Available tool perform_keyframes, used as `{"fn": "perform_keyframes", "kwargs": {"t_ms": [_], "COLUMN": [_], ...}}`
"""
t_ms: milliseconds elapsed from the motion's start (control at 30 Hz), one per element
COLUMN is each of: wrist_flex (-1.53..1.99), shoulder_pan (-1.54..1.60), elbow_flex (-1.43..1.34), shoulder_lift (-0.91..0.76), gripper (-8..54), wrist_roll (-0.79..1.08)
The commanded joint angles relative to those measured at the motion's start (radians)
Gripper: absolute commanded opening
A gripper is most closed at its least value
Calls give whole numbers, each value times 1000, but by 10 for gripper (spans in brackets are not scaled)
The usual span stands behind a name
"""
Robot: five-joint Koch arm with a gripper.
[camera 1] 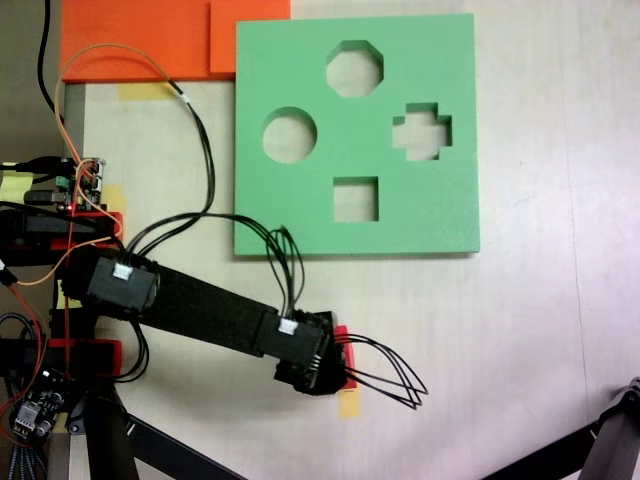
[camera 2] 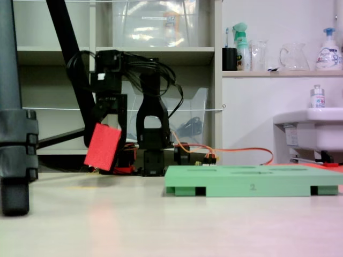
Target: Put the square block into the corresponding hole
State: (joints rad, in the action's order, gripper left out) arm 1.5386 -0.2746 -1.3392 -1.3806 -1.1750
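Arm stretched out low across the table in the fixed view from above, gripper well short of the green board, whose square hole sits open near the board's lower edge. A sliver of red peeks out beside the wrist. From the low fixed view, the red block hangs tilted above the tabletop, clamped in the gripper, left of the board.

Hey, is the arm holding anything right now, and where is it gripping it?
Yes, the red square block hangs tilted from the gripper, clear of the table and held by its upper edge.
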Motion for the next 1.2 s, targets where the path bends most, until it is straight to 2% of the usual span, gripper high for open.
{"fn": "perform_keyframes", "kwargs": {"t_ms": [0,233,333,633,1167], "wrist_flex": [64,-15,-123,-259,-224], "shoulder_pan": [44,480,614,710,769], "elbow_flex": [20,46,49,103,123], "shoulder_lift": [-120,-164,-121,6,67], "gripper": [167,168,168,169,172], "wrist_roll": [-146,-784,-910,-986,-887]}}
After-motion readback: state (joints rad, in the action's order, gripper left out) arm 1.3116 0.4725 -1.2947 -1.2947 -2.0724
